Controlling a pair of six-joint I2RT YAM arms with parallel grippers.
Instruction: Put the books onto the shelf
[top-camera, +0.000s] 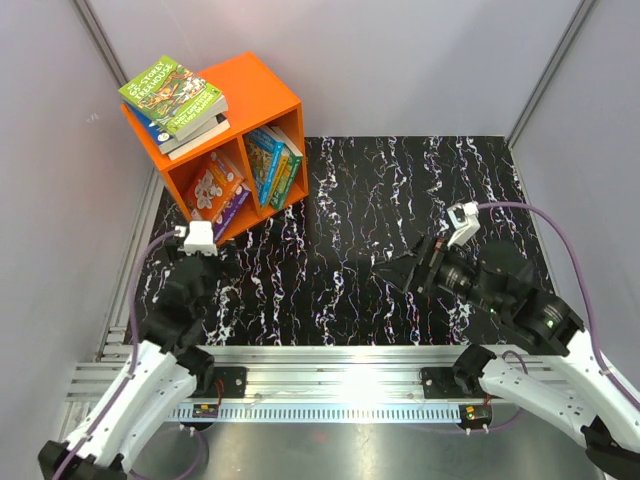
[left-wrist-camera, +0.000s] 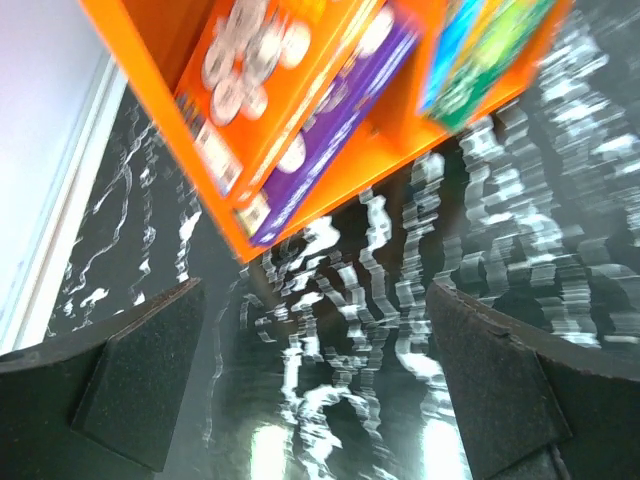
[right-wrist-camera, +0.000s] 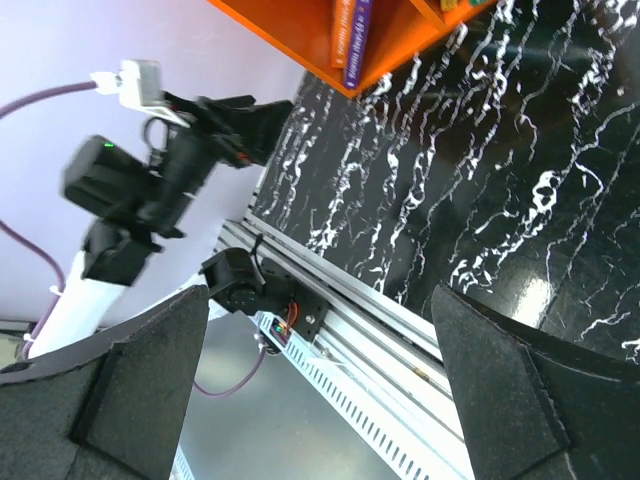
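Observation:
The orange shelf (top-camera: 268, 92) stands at the far left of the table. A stack of books (top-camera: 172, 95) with a green cover lies on its top. More books lean in its left compartment (top-camera: 215, 187) and stand in its right one (top-camera: 272, 165). My left gripper (top-camera: 196, 262) hovers just in front of the shelf's near corner, open and empty (left-wrist-camera: 315, 400). In its view the orange and purple books (left-wrist-camera: 300, 110) fill the shelf (left-wrist-camera: 400, 140) ahead, blurred. My right gripper (top-camera: 393, 272) hangs open and empty over mid-table, pointing left (right-wrist-camera: 320, 390).
The black marbled table (top-camera: 400, 190) is bounded by grey walls and by an aluminium rail (top-camera: 330, 365) at the near edge. In the right wrist view I see the left arm (right-wrist-camera: 150, 180), the rail (right-wrist-camera: 380, 310) and the shelf's corner (right-wrist-camera: 310, 30).

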